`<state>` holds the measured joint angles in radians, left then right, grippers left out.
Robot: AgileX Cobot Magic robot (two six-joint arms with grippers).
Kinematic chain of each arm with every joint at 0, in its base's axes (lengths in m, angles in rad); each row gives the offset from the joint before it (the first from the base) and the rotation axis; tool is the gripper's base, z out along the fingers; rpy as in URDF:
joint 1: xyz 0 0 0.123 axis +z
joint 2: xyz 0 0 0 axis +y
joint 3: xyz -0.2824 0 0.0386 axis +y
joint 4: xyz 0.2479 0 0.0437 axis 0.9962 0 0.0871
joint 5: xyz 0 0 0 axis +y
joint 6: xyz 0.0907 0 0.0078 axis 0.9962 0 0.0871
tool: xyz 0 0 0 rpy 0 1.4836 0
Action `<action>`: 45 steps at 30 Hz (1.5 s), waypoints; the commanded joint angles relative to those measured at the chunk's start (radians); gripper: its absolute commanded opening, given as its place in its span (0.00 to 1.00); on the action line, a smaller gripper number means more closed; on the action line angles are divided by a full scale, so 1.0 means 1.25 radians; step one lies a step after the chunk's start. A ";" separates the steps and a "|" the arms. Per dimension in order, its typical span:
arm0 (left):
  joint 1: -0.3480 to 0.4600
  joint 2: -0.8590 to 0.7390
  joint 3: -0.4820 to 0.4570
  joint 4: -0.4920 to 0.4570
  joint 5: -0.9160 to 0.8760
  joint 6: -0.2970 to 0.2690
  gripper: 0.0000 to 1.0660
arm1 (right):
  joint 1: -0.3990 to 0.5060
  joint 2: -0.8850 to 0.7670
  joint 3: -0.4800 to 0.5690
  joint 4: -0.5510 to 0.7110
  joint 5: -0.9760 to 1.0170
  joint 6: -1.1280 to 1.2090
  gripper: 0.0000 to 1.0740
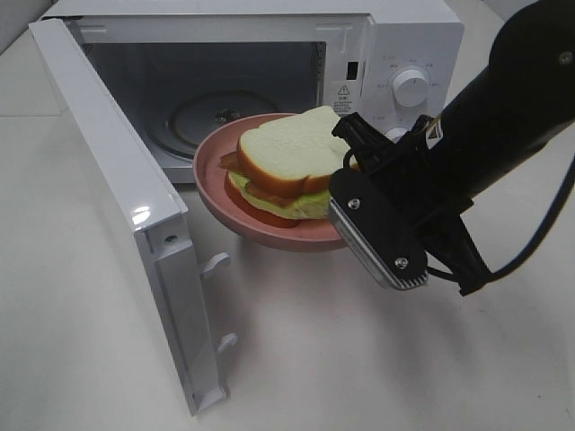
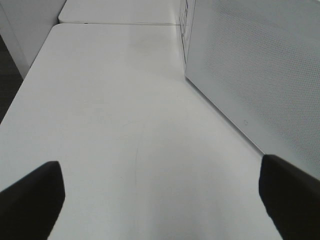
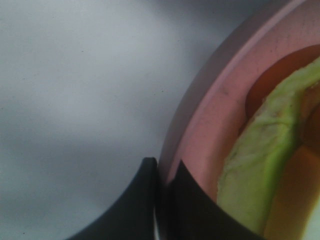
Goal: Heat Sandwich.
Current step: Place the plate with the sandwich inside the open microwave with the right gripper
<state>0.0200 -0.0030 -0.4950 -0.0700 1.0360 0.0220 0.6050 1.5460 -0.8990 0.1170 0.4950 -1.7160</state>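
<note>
Sandwich (image 1: 283, 162) on plate (image 1: 214, 166), before open microwave (image 1: 395, 49); door (image 1: 117, 197) at left; table (image 1: 314, 359) beneath.

Microwave cavity (image 1: 225, 76) open; door (image 1: 108, 171) bounds left; plate (image 1: 218, 199) with sandwich (image 1: 287, 148) at mouth.

The microwave's (image 1: 422, 36) warning sticker (image 1: 342, 95) shows a triangle sign; its print and the dial (image 1: 411, 87) markings are unreadable.

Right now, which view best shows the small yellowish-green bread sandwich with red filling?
Exterior high: nearly the whole sandwich shows, layers included, on the round pink plate. The right wrist view catches only its blurred green and orange edge; the left wrist view shows none of it.
</note>
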 commanded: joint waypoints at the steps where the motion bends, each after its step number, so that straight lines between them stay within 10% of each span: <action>1: 0.002 -0.018 0.002 -0.002 -0.006 -0.003 0.95 | 0.003 0.017 -0.034 0.036 -0.026 -0.038 0.00; 28: 0.002 -0.018 0.002 -0.002 -0.006 -0.003 0.95 | 0.003 0.236 -0.255 0.082 -0.030 -0.064 0.01; 45: 0.002 -0.018 0.002 -0.002 -0.006 -0.003 0.95 | 0.003 0.434 -0.558 -0.009 0.098 0.096 0.01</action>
<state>0.0200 -0.0030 -0.4950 -0.0700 1.0360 0.0220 0.6050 2.0690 -1.5390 0.1240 0.6070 -1.6320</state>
